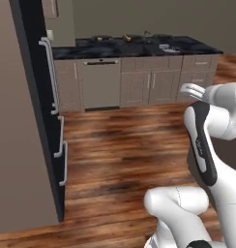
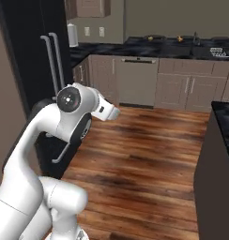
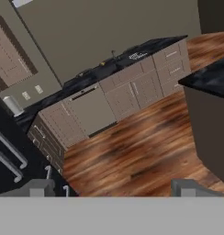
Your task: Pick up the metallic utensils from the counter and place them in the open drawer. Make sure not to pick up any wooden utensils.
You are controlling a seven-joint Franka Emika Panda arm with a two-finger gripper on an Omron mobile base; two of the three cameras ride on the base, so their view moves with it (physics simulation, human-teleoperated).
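Observation:
In the hand view my gripper (image 3: 113,188) is open, its two dark fingertips (image 3: 39,187) far apart with nothing between them, high above the wooden floor. A long black counter (image 1: 139,47) (image 2: 158,47) (image 3: 109,69) runs along the far wall across the room from me. Small items lie on it, too small to identify. The end of a second black counter (image 2: 224,122) (image 3: 210,75) stands close on my right. The metallic utensils and the wooden utensils can't be made out, and the open drawer is out of view.
A tall black fridge (image 1: 40,121) (image 2: 36,61) with silver bar handles stands close on the left. Under the far counter are a dishwasher (image 1: 101,83) (image 2: 139,80) and shut taupe cabinets (image 1: 151,85). A wire rack (image 1: 169,48) (image 2: 218,51) sits on it. Wooden floor (image 2: 144,150) lies between.

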